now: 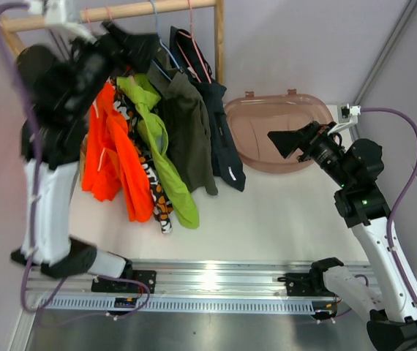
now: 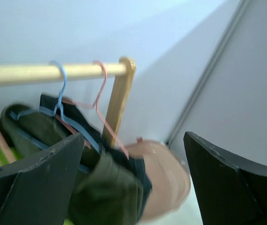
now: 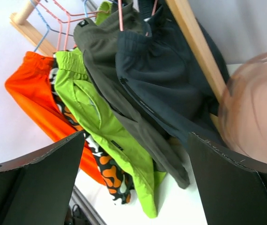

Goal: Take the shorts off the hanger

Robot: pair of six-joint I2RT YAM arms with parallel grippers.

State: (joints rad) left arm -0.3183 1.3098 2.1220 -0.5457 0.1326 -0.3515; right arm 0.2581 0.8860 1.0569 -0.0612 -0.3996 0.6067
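Note:
Five pairs of shorts hang from hangers on a wooden rail point(image 1: 150, 10): bright orange point(image 1: 106, 157), camouflage point(image 1: 159, 203), lime green point(image 1: 161, 150), dark olive point(image 1: 190, 131) and navy-black point(image 1: 222, 142). My left gripper point(image 1: 137, 45) is raised to the rail, just above the hanging waistbands, and stands open with nothing in it. In the left wrist view, the left gripper point(image 2: 133, 140) frames the olive shorts point(image 2: 110, 187) on a blue hanger point(image 2: 58, 82). My right gripper point(image 1: 285, 142) is open and empty over the basin, pointing at the shorts; beyond its fingers hangs the lime green pair point(image 3: 96, 112).
A translucent pink basin point(image 1: 267, 131) lies right of the rack, against its wooden end post point(image 1: 219, 44). A metal track point(image 1: 208, 281) runs along the near table edge. Walls close in behind and to the right.

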